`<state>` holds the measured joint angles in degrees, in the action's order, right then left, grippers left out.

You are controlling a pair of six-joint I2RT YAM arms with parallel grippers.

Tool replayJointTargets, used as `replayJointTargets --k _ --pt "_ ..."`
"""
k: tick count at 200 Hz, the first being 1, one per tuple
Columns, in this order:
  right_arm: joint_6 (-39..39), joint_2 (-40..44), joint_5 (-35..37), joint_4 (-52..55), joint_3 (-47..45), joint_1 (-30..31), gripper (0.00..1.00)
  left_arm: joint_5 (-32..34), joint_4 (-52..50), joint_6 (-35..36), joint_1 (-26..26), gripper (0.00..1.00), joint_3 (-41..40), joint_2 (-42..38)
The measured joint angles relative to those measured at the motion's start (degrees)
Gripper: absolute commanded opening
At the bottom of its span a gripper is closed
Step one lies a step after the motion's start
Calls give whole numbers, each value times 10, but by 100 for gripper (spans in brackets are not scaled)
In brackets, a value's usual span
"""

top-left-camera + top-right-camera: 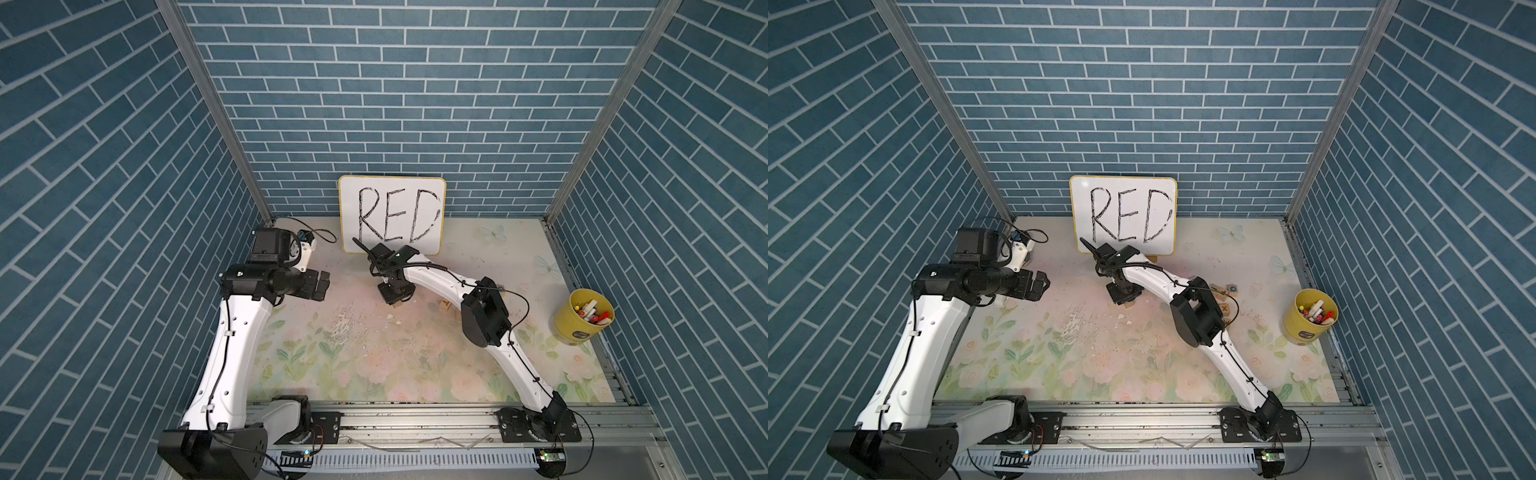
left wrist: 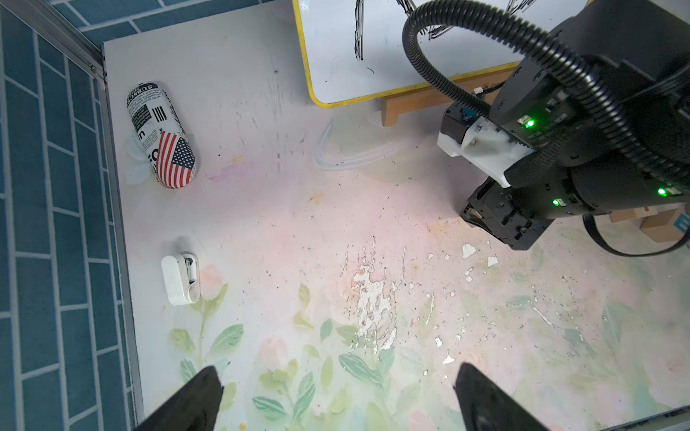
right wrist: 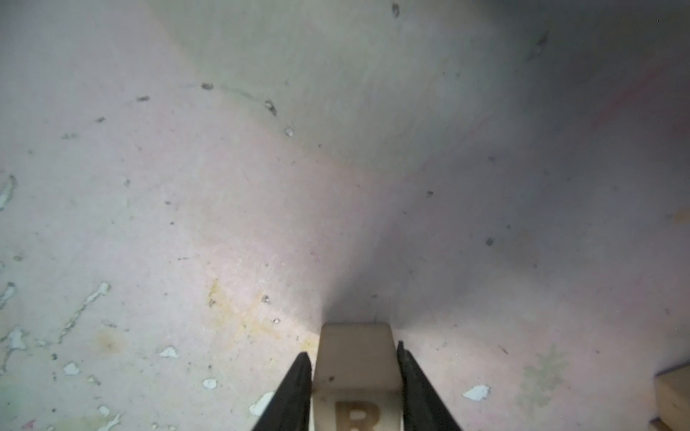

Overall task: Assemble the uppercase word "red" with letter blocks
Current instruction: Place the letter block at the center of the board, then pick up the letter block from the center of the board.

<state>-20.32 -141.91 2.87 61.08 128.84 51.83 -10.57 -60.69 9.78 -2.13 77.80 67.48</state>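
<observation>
Right end effector [image 3: 352,349]: is straddling the R block [image 3: 354,358], its fingers lying close along both sides; whether they are pressing on it cannot be told.
R block: is resting on the surface [image 3: 224,224] in front of the whiteboard [image 1: 392,214], showing a brown "R" that is cut off at the frame edge.
Left end effector [image 2: 339,403]: is hanging wide open, holding nothing.
Whiteboard: is reading "RED" in black handwriting.
Other blocks [image 1: 1225,308]: are lying mostly hidden behind the right arm; one is showing an "X".
Can [image 2: 160,136]: is lying on its side, showing a US flag and newsprint too small to read.
</observation>
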Motion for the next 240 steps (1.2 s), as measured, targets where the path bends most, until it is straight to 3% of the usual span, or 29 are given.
replayJointTargets --k 67,130,167,197,240 --pt "0 14 36 -8 -13 3 46 -10 20 -28 -10 99 -3 20" --pt "1 147 47 -44 -99 -23 47 1 57 -69 -43 99 -20 30" --pt "-9 224 45 -74 -142 -63 44 35 75 -73 -133 99 -29 70" --pt "-27 320 58 -95 -267 -96 42 36 98 -86 -208 99 -30 149" --pt "-61 446 96 -98 -423 -115 41 56 115 -144 -259 99 10 293"
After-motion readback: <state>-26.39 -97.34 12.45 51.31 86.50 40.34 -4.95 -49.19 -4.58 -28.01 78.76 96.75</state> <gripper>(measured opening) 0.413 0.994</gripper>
